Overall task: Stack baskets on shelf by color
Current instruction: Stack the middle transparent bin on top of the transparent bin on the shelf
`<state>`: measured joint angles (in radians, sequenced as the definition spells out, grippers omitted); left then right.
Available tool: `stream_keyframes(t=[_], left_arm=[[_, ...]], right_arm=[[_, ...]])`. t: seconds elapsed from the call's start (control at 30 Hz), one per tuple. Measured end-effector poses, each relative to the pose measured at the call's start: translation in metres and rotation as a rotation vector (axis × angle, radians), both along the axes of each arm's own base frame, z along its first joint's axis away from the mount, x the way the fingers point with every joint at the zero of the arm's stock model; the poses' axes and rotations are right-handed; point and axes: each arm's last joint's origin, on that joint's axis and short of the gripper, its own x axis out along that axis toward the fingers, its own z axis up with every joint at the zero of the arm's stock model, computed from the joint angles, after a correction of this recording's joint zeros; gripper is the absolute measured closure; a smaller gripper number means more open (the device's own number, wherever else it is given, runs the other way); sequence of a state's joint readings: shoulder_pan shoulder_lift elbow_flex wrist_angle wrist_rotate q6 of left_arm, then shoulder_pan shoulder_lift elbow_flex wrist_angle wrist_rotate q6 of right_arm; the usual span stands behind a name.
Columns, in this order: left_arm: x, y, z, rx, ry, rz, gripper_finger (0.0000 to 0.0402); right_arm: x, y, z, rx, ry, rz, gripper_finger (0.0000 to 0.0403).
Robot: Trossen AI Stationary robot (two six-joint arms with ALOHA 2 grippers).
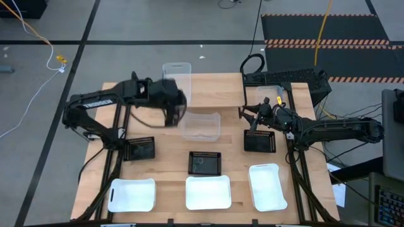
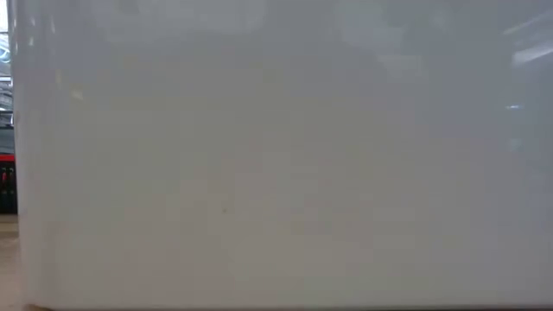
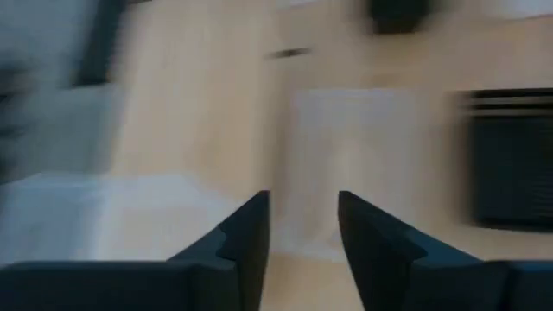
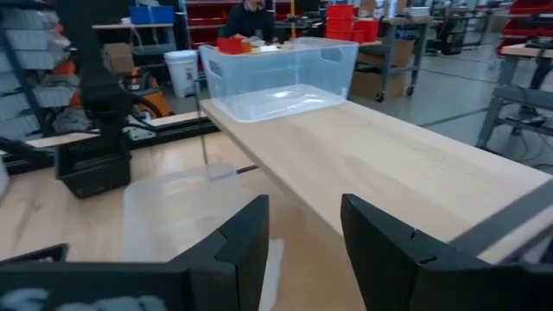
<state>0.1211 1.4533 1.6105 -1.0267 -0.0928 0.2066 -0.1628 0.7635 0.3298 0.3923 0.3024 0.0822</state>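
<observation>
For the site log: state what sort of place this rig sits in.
Likely a workshop or robotics lab. The right wrist view shows storage racks with red bins, workbenches, and a person seated behind the clear basket. The high view shows a concrete floor with striped hazard mats.

Clear basket (image 4: pixel 281 76) on shelf (image 4: pixel 389 164)
</observation>
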Motion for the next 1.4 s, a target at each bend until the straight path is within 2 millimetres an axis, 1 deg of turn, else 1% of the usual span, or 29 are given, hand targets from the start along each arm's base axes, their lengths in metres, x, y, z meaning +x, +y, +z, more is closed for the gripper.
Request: stream_keyframes(t=[0.03, 0.1, 0.17, 0.27, 0.37, 0.47, 0.67, 0.83, 0.97, 1.13, 1.3, 1.33, 1.4], left_arm=[[0.002, -0.01, -0.004, -0.062, 0.003, -0.07, 0.0246], [0.011, -0.03, -0.02, -0.144, 0.026, -0.2, 0.0235], [0.019, -0.048, -0.041, -0.134, 0.048, -0.257, 0.0232], [0.024, -0.062, -0.072, -0.049, 0.065, -0.23, 0.0235], [0.025, -0.064, -0.1, 0.014, 0.066, -0.172, 0.0237], [0.023, -0.06, -0.126, 0.045, 0.078, -0.132, 0.0236], [0.016, -0.052, -0.158, 0.049, 0.113, -0.104, 0.0236], [0.009, -0.045, -0.177, 0.047, 0.153, -0.086, 0.0245], [0.005, -0.038, -0.191, 0.04, 0.179, -0.056, 0.0267], [0.006, -0.031, -0.193, 0.034, 0.183, -0.027, 0.0314], [0.006, -0.03, -0.193, 0.007, 0.179, -0.036, 0.0383], [0.006, -0.031, -0.193, -0.005, 0.178, -0.034, 0.0391], [0.006, -0.033, -0.193, -0.032, 0.175, -0.021, 0.0391]], right_arm=[[0.0, 0.001, 0.0, 0.0, -0.001, 0.007, 0.0264], [0.001, 0.004, 0.001, -0.002, -0.012, 0.024, 0.0264], [0.002, 0.007, 0.003, -0.003, -0.027, 0.054, 0.0264], [0.003, 0.013, 0.005, 0.0, -0.049, 0.118, 0.0264], [0.004, 0.018, 0.005, 0.006, -0.057, 0.157, 0.0264], [0.004, 0.022, 0.005, 0.007, -0.06, 0.179, 0.0264], [0.005, 0.028, 0.009, 0.0, -0.101, 0.205, 0.0264], [0.005, 0.029, 0.011, -0.011, -0.112, 0.21, 0.0264], [0.005, 0.029, 0.011, -0.022, -0.108, 0.209, 0.0264], [0.005, 0.029, 0.011, -0.024, -0.106, 0.209, 0.0264], [0.005, 0.029, 0.01, -0.027, -0.098, 0.209, 0.0264], [0.005, 0.029, 0.01, -0.027, -0.096, 0.209, 0.0264], [0.005, 0.029, 0.01, -0.027, -0.096, 0.209, 0.0264]])
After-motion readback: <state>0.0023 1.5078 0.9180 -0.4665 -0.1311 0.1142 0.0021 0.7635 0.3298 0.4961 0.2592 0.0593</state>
